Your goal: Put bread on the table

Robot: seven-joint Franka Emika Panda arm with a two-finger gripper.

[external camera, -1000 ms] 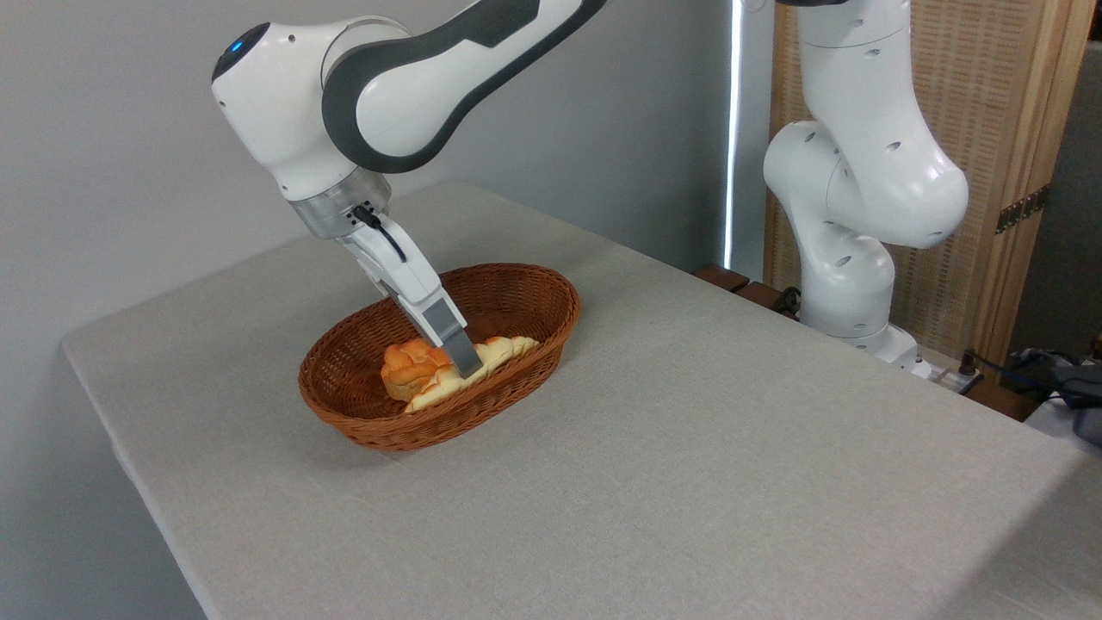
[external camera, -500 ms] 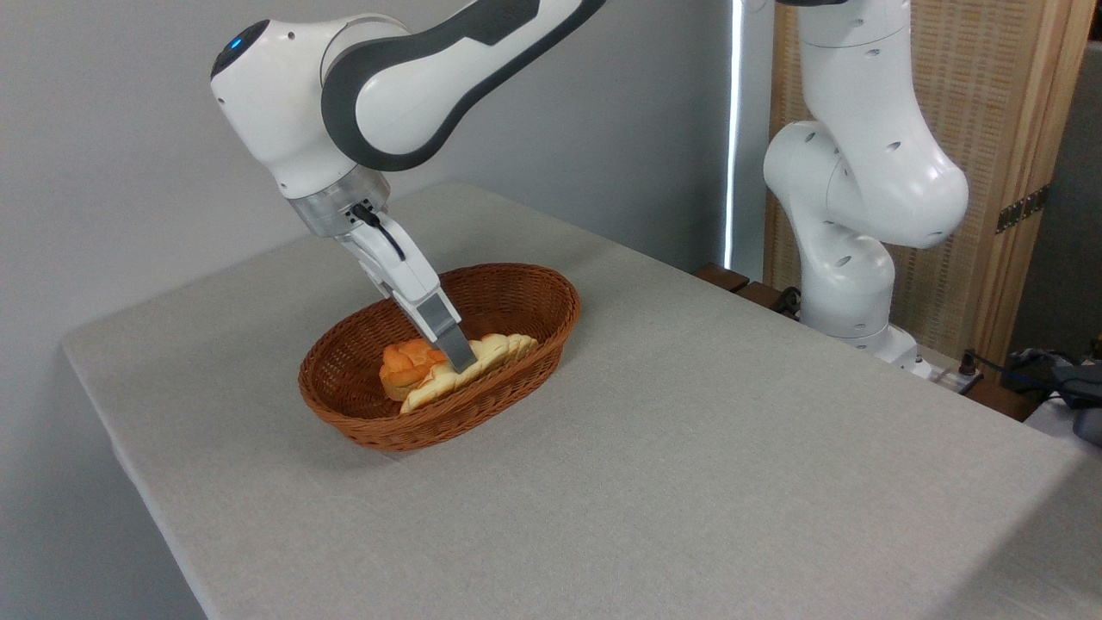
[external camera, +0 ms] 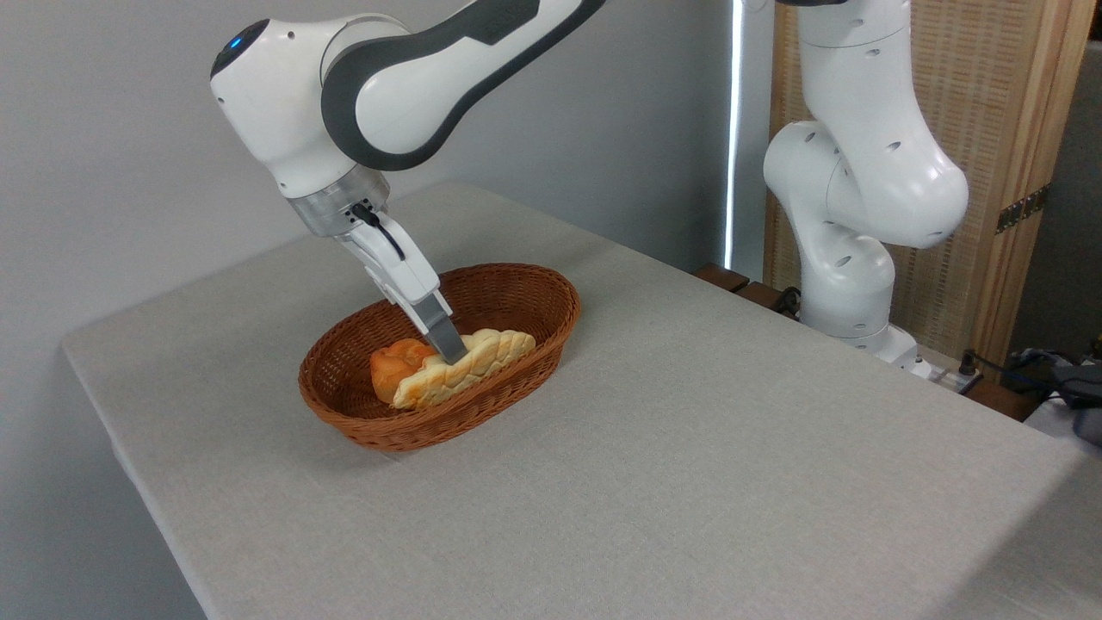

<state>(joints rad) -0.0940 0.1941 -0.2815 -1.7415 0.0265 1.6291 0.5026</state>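
The bread, a long braided loaf with a golden zigzag crust, lies tilted in the brown wicker basket, its upper side showing above the front rim. My gripper reaches down into the basket from the upper left and is closing on the loaf near its middle; only one grey finger shows, the other is hidden behind it. A small round orange bun sits just left of the loaf. The basket stands on the table, which is covered in grey-beige cloth.
The arm's white base stands past the table's right far edge, before a wooden screen. Dark cables and gear lie at the far right. Bare cloth stretches in front of and to the right of the basket.
The gripper has been closing and the loaf has tilted, showing more of its crust above the rim. The bun has shifted slightly left and down.
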